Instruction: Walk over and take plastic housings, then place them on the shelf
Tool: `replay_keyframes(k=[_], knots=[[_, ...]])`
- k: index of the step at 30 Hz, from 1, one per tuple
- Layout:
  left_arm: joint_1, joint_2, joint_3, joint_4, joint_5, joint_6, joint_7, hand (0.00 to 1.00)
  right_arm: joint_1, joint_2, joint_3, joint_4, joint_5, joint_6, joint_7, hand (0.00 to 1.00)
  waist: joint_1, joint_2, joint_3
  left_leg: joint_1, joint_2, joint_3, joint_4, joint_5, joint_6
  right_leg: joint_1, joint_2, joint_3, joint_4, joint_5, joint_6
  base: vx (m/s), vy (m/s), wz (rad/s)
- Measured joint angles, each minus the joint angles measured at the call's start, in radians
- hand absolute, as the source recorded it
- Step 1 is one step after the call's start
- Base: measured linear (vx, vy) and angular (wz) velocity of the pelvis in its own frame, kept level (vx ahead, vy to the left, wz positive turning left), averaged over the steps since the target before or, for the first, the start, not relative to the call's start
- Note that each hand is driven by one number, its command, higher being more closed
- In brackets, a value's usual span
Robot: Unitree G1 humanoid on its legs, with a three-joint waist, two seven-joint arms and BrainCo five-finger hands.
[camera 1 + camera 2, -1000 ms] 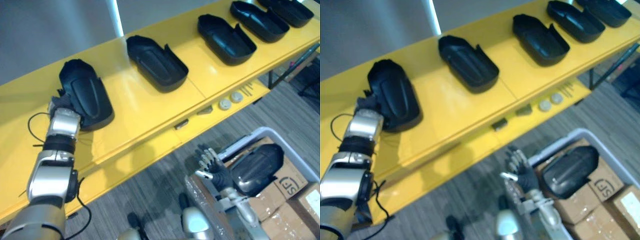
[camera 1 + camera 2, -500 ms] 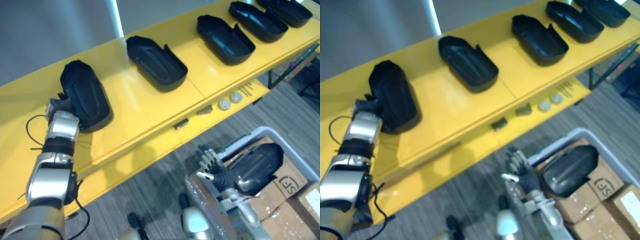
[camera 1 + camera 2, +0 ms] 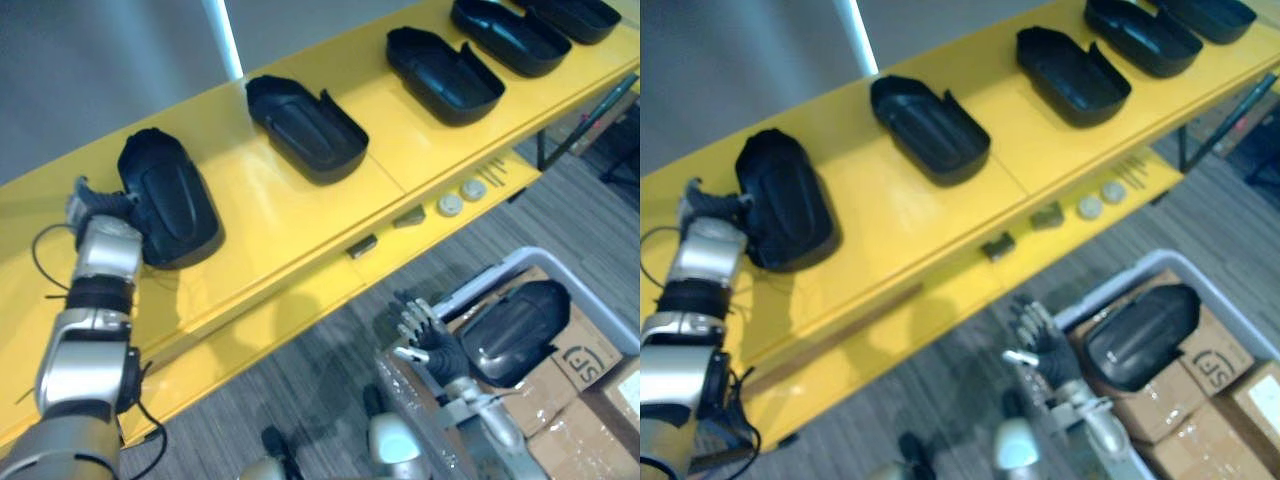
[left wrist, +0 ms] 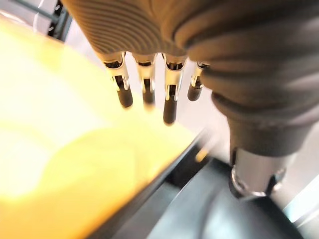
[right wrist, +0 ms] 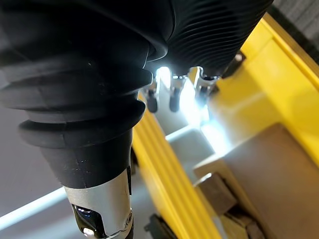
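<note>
The long yellow shelf (image 3: 260, 215) ran on a slant from near left to far right, with a lower front ledge over the grey floor (image 3: 300, 370). At the near right stood a pale bin (image 3: 485, 275) with cardboard boxes (image 3: 590, 355) in it, and across them lay a black housing in the bin (image 3: 515, 330), domed side up, its long axis running roughly along the shelf. On the shelf, the leftmost housing (image 3: 172, 200) lay domed side up, its long axis across the shelf's depth and its rounded end toward the back edge. Four more housings (image 3: 305, 128) lay hollow side up in a row to its right, all lengthwise across the shelf, the farthest ones close together, with a bare stretch between the first two. The left hand (image 3: 97, 205) sat just beside the leftmost housing's left flank, its fingers (image 4: 169, 99) straight and holding nothing. The right hand (image 3: 432, 342) hung at the bin's near end, just beside the housing there, fingers spread and empty. Two small round discs (image 3: 450, 205) lay on the ledge.
</note>
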Motion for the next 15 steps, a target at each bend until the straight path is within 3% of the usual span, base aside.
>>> replay_keyframes(k=[3, 6, 10, 13, 15], knots=[[0.014, 0.060, 0.040, -0.059, -0.031, -0.044, 0.025, 0.00, 0.042, 0.000, 0.000, -0.039, -0.001, 0.000, 0.026, 0.00, 0.002, 0.019, -0.007, 0.001, 0.002, 0.002, -0.002, 0.000, 0.000, 0.000, -0.003, -0.001, 0.001, 0.000, 0.000, 0.00, 0.000, 0.00], [0.041, 0.062, 0.070, -0.088, -0.054, -0.068, 0.061, 0.00, 0.067, 0.000, 0.000, -0.060, -0.003, 0.000, 0.043, 0.00, 0.005, 0.044, -0.022, 0.005, 0.000, 0.001, -0.005, 0.000, 0.000, 0.003, -0.004, -0.008, 0.005, 0.000, 0.001, 0.00, -0.001, 0.02], [0.055, 0.062, 0.078, -0.125, -0.086, -0.112, 0.141, 0.00, 0.096, 0.001, -0.001, -0.072, -0.004, -0.002, 0.044, 0.00, 0.005, 0.058, -0.035, 0.025, -0.003, -0.004, -0.013, 0.002, 0.002, 0.022, -0.006, -0.014, 0.005, -0.004, 0.003, -0.01, 0.000, 0.02], [0.060, 0.062, 0.107, -0.169, -0.088, -0.178, 0.222, 0.00, 0.132, 0.003, 0.000, -0.072, -0.008, -0.012, 0.043, 0.00, 0.004, 0.071, -0.051, 0.035, -0.010, -0.005, -0.033, 0.013, 0.004, 0.030, -0.010, -0.023, 0.005, -0.006, 0.007, -0.03, -0.002, 0.07], [0.062, 0.062, 0.112, -0.191, -0.121, -0.262, 0.298, 0.00, 0.152, 0.007, 0.000, -0.072, -0.008, -0.044, 0.033, 0.00, 0.005, 0.082, -0.077, 0.035, -0.012, -0.008, -0.037, 0.016, 0.004, 0.031, -0.010, -0.030, 0.003, -0.007, 0.007, -0.02, -0.013, 0.07]])
